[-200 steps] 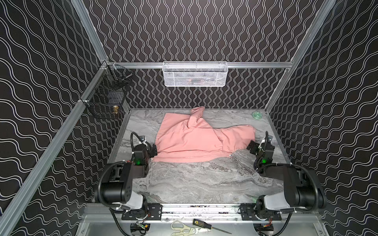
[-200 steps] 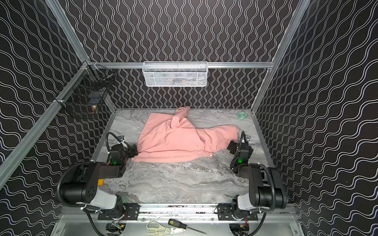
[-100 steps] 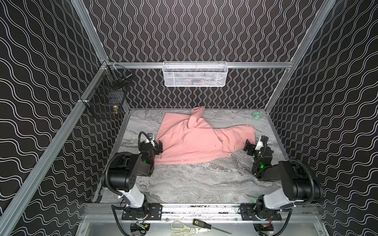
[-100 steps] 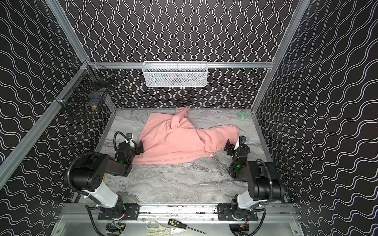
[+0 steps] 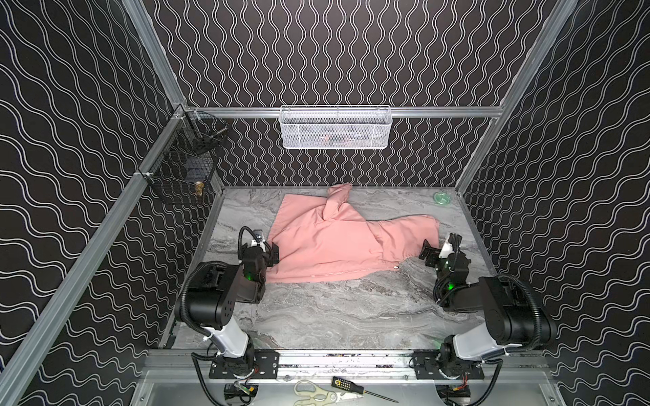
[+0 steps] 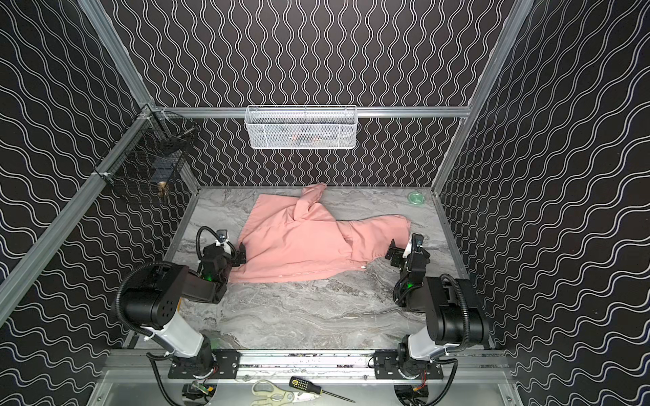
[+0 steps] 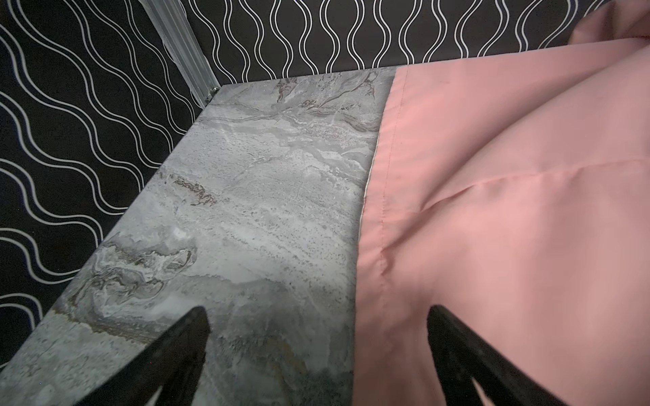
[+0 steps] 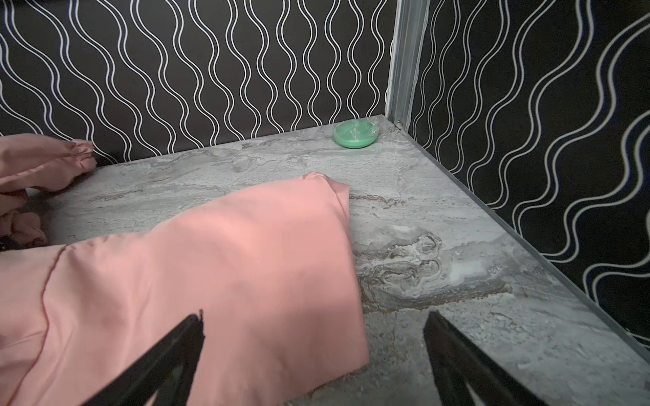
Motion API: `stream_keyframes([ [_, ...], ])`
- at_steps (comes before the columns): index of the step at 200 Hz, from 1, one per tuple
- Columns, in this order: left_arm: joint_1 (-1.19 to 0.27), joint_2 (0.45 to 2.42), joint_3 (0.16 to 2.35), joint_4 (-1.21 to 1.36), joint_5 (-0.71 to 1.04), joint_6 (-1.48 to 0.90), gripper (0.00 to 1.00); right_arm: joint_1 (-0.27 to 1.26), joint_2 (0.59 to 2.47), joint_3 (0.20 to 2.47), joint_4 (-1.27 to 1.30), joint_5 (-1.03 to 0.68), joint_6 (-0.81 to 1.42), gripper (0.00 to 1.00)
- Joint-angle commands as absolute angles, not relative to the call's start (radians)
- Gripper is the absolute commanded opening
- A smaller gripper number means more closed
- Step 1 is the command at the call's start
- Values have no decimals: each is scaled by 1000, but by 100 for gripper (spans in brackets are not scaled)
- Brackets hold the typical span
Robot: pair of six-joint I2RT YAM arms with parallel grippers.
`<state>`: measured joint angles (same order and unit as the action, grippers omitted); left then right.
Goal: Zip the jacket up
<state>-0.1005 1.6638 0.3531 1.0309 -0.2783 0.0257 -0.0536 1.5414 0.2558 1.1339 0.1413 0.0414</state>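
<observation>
Nothing here is actually readable, as far as I can tell. The closest thing is a small yellow mark on the black handle of the screwdriver (image 5: 346,383), visible in both top views, and it's way too tiny to make out.

Jacket (image 5: 327,246): thin, smooth, matt pink cloth. Table (image 5: 334,309): grey marbled surface, faintly grainy. Basket (image 5: 336,128): white metal mesh.

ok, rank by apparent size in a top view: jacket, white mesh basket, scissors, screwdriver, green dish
1. jacket
2. white mesh basket
3. scissors and screwdriver: similar length, so unranked. Both lie nearest the camera, which may make them look larger.
4. green dish, smallest
</observation>
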Motion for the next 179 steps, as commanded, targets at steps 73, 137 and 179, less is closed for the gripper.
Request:
stream_keyframes([
  [73, -101, 1663, 350, 1074, -304, 31, 99, -52, 1540, 256, 1195, 144, 34, 99],
  [137, -101, 1663, 351, 1075, -304, 32, 99, -52, 1540, 256, 1198, 144, 34, 99],
  [179, -101, 1665, 350, 1073, -304, 31, 99, -48, 1542, 266, 1177, 128, 20, 99],
])
